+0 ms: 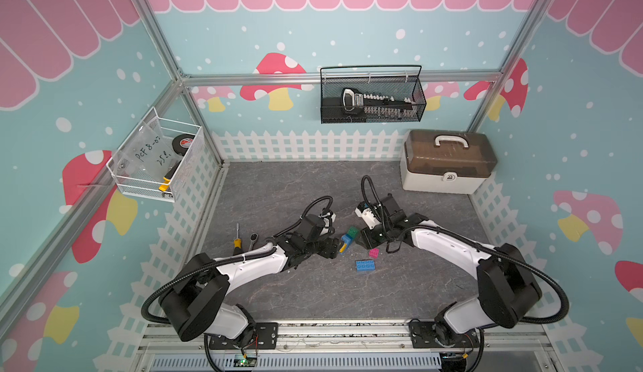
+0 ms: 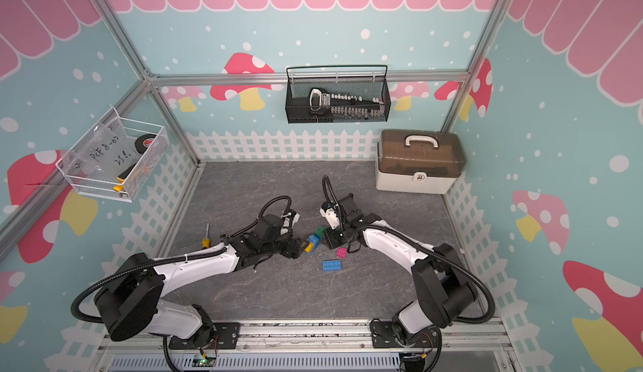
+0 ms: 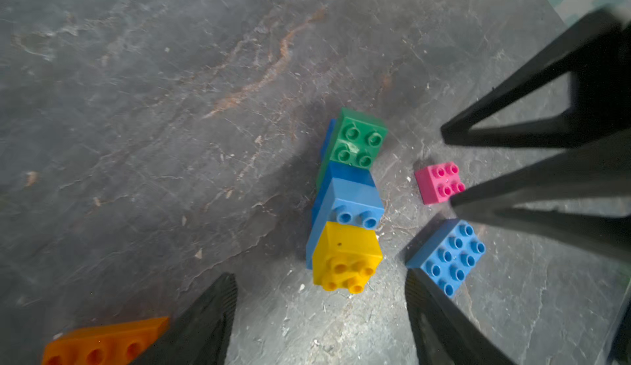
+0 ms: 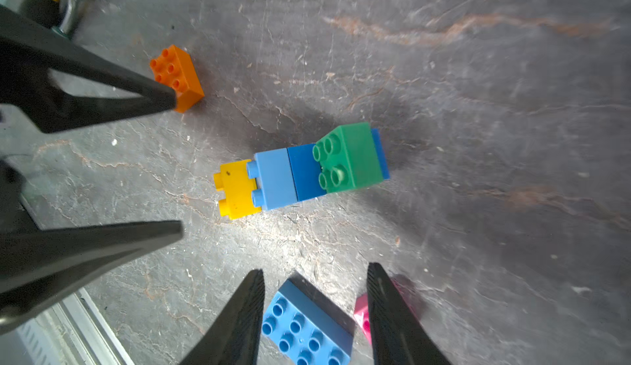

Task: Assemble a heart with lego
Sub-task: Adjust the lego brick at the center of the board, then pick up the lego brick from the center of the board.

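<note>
Several joined bricks, green, dark blue, light blue and yellow, form the partial heart (image 3: 345,196), lying on its side on the grey surface (image 3: 136,141) between the two arms.
Just short of its yellow end, the left tool (image 3: 319,276) is spread wide and empty. The right tool (image 4: 314,267) is also parted, gripping nothing, near a loose light blue brick (image 4: 307,325) and a pink brick (image 3: 438,182). An orange brick (image 4: 177,76) lies apart.

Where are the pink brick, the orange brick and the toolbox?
pink brick (image 3: 440,181), left wrist view, studded top.
orange brick (image 4: 169,68), right wrist view, studded top.
toolbox (image 1: 452,159), a top view, brown lid.
</note>
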{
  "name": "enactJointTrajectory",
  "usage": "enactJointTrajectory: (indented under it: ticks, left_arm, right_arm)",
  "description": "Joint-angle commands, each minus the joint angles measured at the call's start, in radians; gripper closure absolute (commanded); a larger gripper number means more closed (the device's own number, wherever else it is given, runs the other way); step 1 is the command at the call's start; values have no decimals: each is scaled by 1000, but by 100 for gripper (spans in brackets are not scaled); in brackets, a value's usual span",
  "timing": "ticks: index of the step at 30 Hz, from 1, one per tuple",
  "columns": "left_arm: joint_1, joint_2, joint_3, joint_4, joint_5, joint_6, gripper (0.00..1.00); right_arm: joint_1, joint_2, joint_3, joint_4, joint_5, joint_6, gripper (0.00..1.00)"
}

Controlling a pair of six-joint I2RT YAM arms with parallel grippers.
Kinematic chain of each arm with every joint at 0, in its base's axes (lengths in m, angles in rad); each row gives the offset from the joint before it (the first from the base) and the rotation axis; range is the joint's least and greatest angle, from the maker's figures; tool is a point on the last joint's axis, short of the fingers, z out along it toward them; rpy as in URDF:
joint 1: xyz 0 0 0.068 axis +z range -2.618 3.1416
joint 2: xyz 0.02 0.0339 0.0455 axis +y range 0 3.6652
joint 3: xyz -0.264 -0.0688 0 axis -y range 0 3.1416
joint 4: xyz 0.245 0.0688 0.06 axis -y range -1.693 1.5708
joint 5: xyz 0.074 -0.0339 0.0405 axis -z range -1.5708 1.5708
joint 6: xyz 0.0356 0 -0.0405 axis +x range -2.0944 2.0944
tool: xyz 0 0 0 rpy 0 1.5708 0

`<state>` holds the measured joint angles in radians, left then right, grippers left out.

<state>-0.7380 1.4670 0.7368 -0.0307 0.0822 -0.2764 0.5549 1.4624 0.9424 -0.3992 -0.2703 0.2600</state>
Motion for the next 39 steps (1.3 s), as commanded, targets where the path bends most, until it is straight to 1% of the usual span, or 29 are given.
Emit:
enactJointTrajectory:
  ticks: [1, 4, 6, 8, 14, 22, 27, 29, 31, 34, 35, 36, 39]
  left_arm:
    - [-24, 45, 35, 34, 9, 51, 22]
    - [-53, 96, 63, 30, 0, 69, 24]
    - [-73, 112, 79, 18, -33, 81, 28]
    - [-76, 117, 82, 20, -52, 87, 33]
    - [-75, 159, 92, 33, -60, 103, 41]
    - [-75, 228, 136, 41, -83, 116, 45]
    - [-75, 232, 170, -19, -105, 132, 66]
    - [-75, 219, 191, -77, -128, 140, 74]
    - [-75, 202, 243, -181, -158, 140, 78]
    - [-77, 183, 373, -398, -175, 145, 79]
    - [-77, 179, 422, -473, -179, 149, 81]
    - [-77, 180, 469, -539, -185, 154, 83]
    - [-77, 207, 636, -786, -197, 184, 83]
  right_arm:
    - [-27, -67, -55, -36, 46, -21, 53]
    - [-58, -105, -83, -33, 45, -23, 53]
    - [-75, -112, -88, -32, 37, -30, 53]
    - [-88, -114, -88, -33, 25, -34, 53]
    - [-101, -115, -97, -22, 11, -44, 53]
    - [-111, -132, -114, -12, 7, -48, 53]
    - [-115, -131, -114, -7, 0, -51, 53]
    - [-116, -131, -115, -3, -8, -53, 53]
    - [-116, -129, -117, 1, -10, -52, 53]
    - [-118, -132, -127, 18, -19, -50, 53]
    - [-119, -134, -134, 29, -25, -46, 53]
    - [-119, -134, -139, 37, -30, -43, 53]
    - [-122, -137, -153, 54, -42, -39, 53]
